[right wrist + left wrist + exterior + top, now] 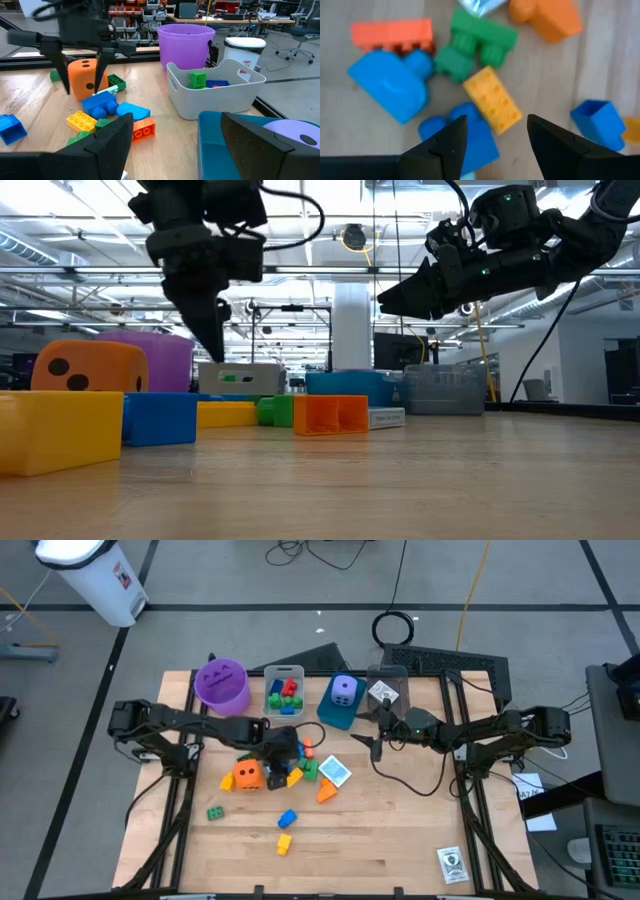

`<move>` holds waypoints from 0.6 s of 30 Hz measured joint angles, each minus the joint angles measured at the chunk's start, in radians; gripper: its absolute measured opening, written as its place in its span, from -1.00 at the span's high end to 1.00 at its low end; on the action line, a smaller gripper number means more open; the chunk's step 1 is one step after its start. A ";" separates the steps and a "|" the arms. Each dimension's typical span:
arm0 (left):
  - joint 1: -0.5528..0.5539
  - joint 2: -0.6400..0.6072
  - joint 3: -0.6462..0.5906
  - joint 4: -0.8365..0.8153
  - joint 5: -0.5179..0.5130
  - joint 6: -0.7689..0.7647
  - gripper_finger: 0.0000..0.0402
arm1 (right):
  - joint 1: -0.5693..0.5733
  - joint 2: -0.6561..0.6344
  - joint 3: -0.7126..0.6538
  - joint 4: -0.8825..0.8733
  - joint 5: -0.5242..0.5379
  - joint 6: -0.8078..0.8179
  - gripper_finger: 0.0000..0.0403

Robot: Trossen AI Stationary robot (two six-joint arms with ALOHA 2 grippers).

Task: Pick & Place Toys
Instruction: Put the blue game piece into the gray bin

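A pale wooden plank table [400,840] carries everything. Along its far edge stand a purple plastic cup [222,684], a grey rectangular bin [285,692], a blue bin [341,703] and a clear bin [385,690]. A cluster of small plastic bricks [300,768] lies mid-table beside an orange dotted die [248,776]. Nearer lie a green brick [216,812], a blue brick [288,818], a yellow brick [284,843] and a printed card [452,863].

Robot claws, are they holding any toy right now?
No. The left gripper hangs open above the yellow brick; the right gripper is open too, holding nothing.
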 joint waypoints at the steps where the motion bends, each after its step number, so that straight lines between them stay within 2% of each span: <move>1: 0.008 0.000 0.000 -0.018 0.002 0.004 -0.06 | 0.000 0.000 0.000 0.000 0.000 0.000 -0.43; 5: 0.038 0.000 0.000 -0.063 -0.001 0.028 -0.06 | 0.000 0.000 0.000 0.000 0.000 0.000 -0.43; 9: 0.058 0.000 0.000 -0.035 0.000 0.033 -0.06 | 0.000 0.000 0.000 0.000 0.000 0.000 -0.43; 13: 0.059 0.000 0.000 0.013 0.001 0.054 -0.06 | 0.000 0.000 0.000 0.000 0.000 0.000 -0.43; 18: 0.058 0.000 0.000 0.124 0.068 0.097 -0.06 | 0.000 0.000 0.000 0.000 0.000 0.000 -0.43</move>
